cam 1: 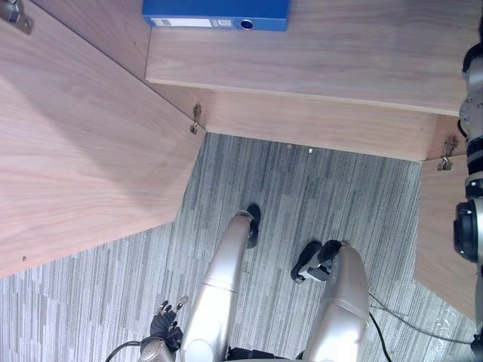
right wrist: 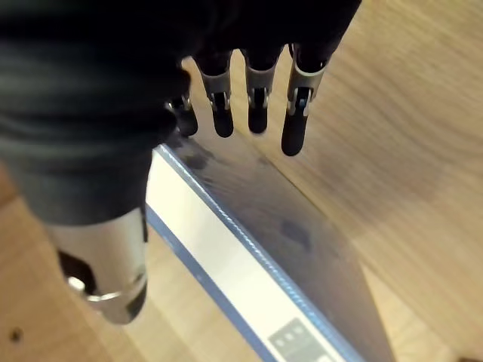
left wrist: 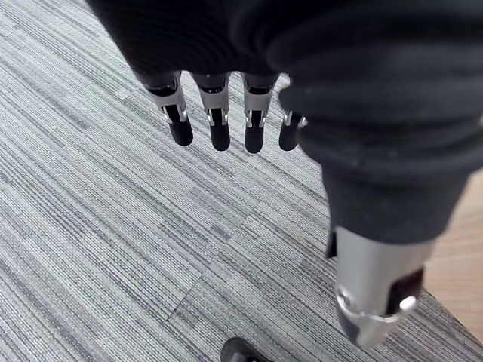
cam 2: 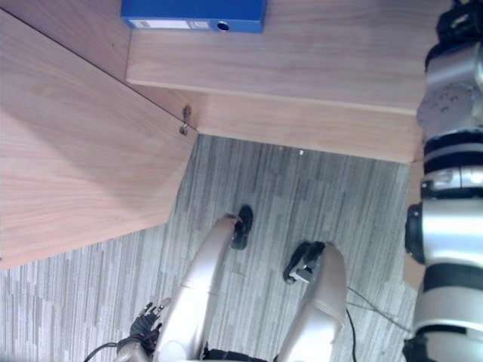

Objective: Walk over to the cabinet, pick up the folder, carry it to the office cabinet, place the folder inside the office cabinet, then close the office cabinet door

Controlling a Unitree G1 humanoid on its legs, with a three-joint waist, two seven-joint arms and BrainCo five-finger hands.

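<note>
Grey striped carpet (cam 1: pixel 317 188), wood cabinet shelf (cam 1: pixel 339 53) w/ blue folder (cam 1: pixel 215 9), L hand (left wrist: pixel 219 128) & R hand (right wrist: pixel 256 102) relaxed, empty

2 open doors flank the approach: the left door (cam 1: pixel 83 151) swings far out over the carpet (cam 1: pixel 302 196), while the right door (cam 1: pixel 441 234) juts out less. Between them the carpet is free up to the shelf (cam 1: pixel 339 53). The folder (cam 1: pixel 216 13) takes the shelf's left end, and the wood to its right is bare.
</note>
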